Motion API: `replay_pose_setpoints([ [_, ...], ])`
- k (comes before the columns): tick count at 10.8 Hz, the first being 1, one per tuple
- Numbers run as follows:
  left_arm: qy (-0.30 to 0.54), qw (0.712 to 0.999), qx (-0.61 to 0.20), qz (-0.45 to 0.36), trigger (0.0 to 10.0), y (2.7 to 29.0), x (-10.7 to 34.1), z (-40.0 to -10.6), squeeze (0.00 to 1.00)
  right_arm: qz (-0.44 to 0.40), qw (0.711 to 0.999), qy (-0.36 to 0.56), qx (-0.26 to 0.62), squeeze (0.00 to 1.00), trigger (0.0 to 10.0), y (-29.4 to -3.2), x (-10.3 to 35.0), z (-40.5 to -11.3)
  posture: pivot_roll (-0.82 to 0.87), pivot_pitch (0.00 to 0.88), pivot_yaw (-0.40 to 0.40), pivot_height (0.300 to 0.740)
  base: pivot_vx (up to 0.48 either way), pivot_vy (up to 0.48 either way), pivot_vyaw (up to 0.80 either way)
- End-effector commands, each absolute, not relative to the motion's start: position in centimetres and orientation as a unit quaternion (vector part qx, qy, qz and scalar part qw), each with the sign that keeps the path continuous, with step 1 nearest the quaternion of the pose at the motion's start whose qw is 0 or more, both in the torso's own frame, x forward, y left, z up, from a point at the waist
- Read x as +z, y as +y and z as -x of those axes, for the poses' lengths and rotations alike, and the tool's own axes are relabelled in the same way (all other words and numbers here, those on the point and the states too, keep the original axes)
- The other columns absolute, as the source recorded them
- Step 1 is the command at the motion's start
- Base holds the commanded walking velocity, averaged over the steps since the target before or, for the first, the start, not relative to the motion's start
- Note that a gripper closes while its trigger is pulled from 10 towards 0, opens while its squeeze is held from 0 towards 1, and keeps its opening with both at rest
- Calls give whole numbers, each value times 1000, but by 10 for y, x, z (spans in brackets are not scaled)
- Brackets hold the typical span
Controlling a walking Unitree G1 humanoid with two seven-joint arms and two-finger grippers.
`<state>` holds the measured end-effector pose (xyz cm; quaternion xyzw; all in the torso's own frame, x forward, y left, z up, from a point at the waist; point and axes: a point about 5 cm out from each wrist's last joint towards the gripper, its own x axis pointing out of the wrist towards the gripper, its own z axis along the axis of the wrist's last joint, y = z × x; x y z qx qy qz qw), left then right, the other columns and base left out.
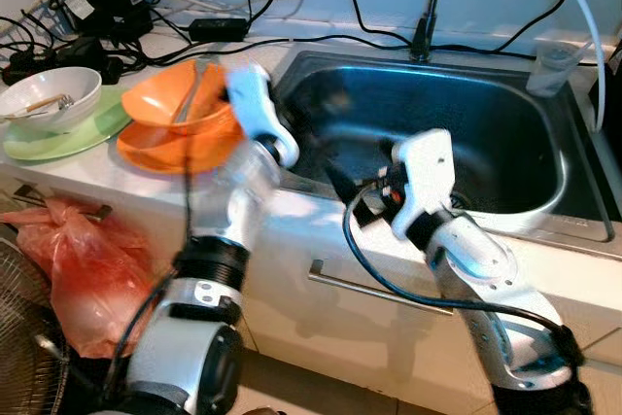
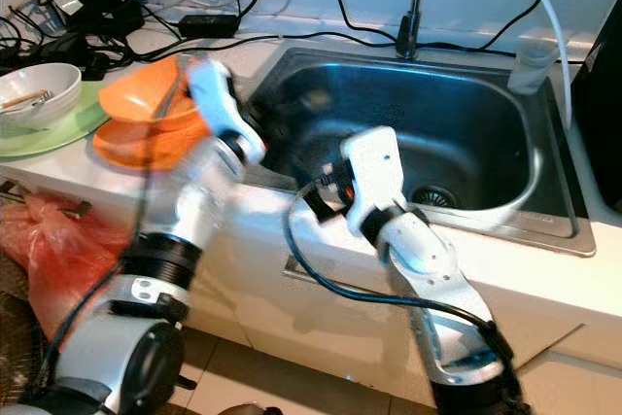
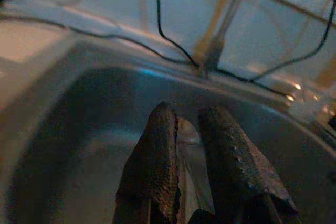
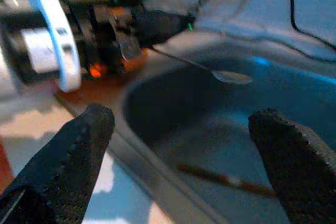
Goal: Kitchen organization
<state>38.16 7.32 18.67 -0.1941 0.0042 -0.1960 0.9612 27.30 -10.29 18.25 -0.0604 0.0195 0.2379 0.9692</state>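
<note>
My left gripper is clamped on a spoon above the sink; my right gripper hangs open nearby. Risk: thin handle slipping, spoon clattering down.

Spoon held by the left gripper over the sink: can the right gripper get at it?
Probably yes. The right gripper faces the sink with fingers wide open, and the spoon juts from the left gripper over the basin straight ahead, nothing between them.

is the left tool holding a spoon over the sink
Yes, the left tool pinches a spoon by its handle, with the bowl end out over the sink.
</note>
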Motion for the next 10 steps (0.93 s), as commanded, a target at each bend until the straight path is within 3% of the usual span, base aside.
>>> replay_pose_setpoints([
  [1,8,961,-205,187,10000,70,182,-381,0,73,970,23,232,0,10000,-104,185,-271,-97,0,105,740,0,0,0],
  [5,24,955,-238,175,10000,47,169,-378,0,95,976,31,191,0,10000,-121,190,-272,-133,0,107,740,0,0,0],
  [9,49,956,-231,174,10000,46,156,-383,0,100,976,52,188,0,10000,-123,188,-271,-137,0,108,740,0,0,0],
  [10,53,954,-228,186,10000,45,155,-384,627,99,975,55,190,0,10000,-122,187,-271,-142,0,112,740,0,0,0],
])
